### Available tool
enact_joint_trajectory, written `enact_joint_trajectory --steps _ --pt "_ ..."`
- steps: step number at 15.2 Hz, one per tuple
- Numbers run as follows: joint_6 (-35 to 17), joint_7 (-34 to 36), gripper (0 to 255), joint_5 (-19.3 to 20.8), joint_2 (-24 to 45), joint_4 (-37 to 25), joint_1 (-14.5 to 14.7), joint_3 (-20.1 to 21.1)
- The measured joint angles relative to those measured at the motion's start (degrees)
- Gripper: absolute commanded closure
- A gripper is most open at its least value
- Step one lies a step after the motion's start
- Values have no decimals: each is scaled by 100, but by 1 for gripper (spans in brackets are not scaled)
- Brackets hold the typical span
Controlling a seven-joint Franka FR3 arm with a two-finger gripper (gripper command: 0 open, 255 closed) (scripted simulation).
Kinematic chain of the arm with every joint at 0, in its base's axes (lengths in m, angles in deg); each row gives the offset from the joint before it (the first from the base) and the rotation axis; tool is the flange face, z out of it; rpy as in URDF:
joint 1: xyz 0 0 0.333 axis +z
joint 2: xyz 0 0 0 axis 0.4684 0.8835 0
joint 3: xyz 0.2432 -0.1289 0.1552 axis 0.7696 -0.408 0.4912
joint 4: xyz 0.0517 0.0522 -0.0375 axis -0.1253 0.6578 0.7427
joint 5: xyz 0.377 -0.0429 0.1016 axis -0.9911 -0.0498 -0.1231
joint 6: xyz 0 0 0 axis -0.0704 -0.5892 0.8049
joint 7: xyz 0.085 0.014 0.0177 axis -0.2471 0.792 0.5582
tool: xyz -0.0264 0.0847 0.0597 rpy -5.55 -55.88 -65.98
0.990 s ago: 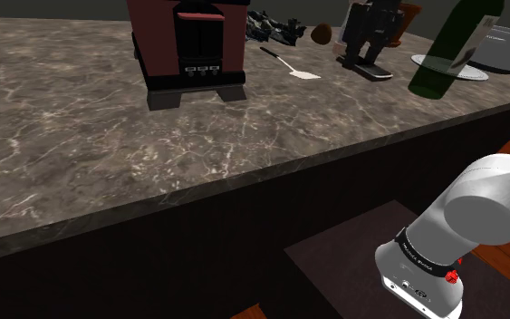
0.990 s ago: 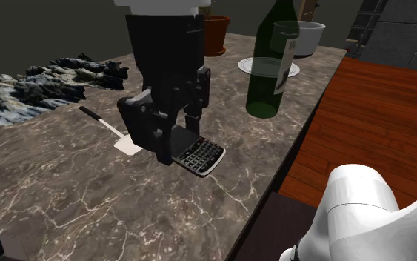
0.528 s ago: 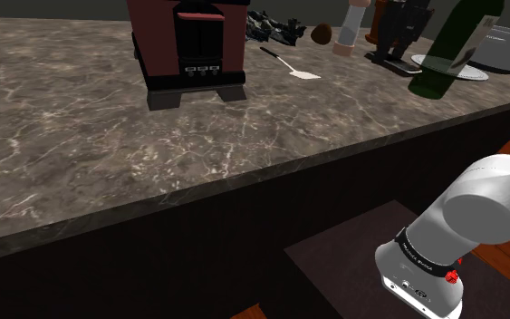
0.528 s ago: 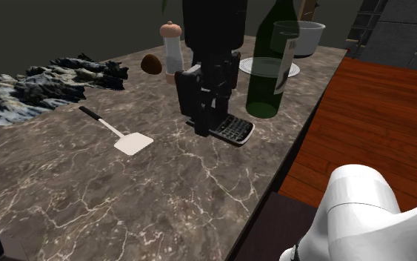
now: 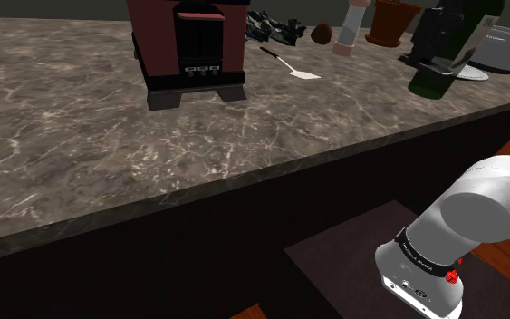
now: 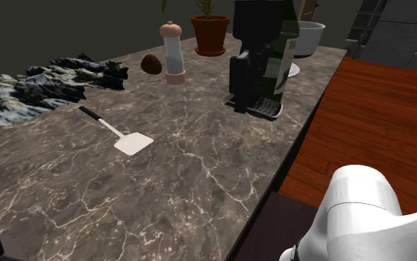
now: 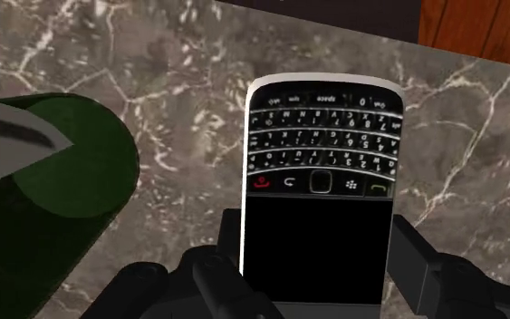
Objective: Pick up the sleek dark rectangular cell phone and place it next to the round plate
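Step in hand: bringing the phone (image 7: 321, 136) down to its place by the plate (image 5: 477, 74); judged late in the task, with only the set-down and release left.
Pincer: the pincer (image 7: 318, 240) is clamped on the phone, one black finger on each long edge of the blank lower half, keypad end pointing away from the hand.
Phone: a black keypad handset with a pale rim, held low over the brown marbled surface (image 6: 199, 170). Whether any part of it touches yet I cannot tell.
Neighbours: the green bottle (image 7: 53, 181) stands just beside the phone, and in the second exterior view the arm hangs right in front of it. The plate lies at the bottle's foot, mostly hidden behind the two.
Edge: the surface ends near the phone's keypad end, with the wood floor (image 7: 479, 27) beyond it.
How to do it well: lower slowly and level so the back of the phone lands flat. Keep it on bare surface near the plate's rim, not on the rim. Hold clearance from the bottle, which looks tall and easy to tip. Let go only once the phone is fully supported.
Risk: a sideways drift could knock the bottle or leave the phone too close to the edge.
After release: lift straight up so the fingers do not drag the phone.
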Motion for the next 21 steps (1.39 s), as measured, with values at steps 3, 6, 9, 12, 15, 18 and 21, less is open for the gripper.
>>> enact_joint_trajectory --steps 3,6,9,12,15,18,21 --pt "131 -425 255 322 -78 -69 -92 -398" --pt "184 -853 255 650 -133 -103 -177 -801" --pt "241 -1281 255 964 -83 -263 -234 -1203" --pt "245 -1661 255 1233 -12 -405 -269 -1568" --pt "261 -2130 255 1517 188 -726 -267 -2023" --pt "225 -2562 255 1759 359 -978 -249 -2449" --pt "220 -2993 255 1964 538 -1280 -212 -2872"
